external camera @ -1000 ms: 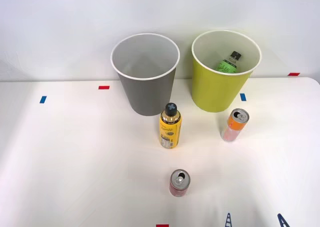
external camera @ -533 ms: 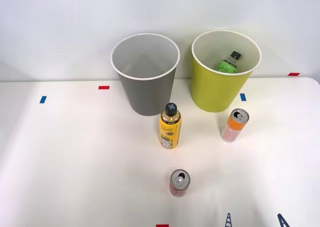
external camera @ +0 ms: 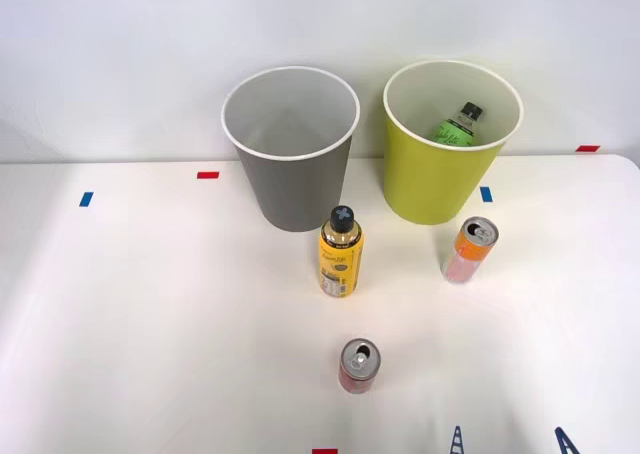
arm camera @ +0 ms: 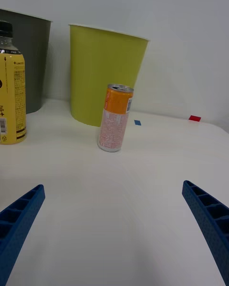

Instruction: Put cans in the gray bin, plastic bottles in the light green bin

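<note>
One green bottle point(external camera: 459, 125) leans inside the light green bin point(external camera: 440, 189), the gray bin point(external camera: 295, 189) holds nothing, the orange can point(arm camera: 115, 117) stands straight up, and my gripper point(arm camera: 114, 229) is wide.

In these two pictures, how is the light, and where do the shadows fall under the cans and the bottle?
Front view: light is soft and even; the yellow bottle, the red can and the orange can cast only faint shadows on the white table, with no strong glare. Right wrist view: the orange can is sharp, and the open claw sits close at the picture's corners.
</note>
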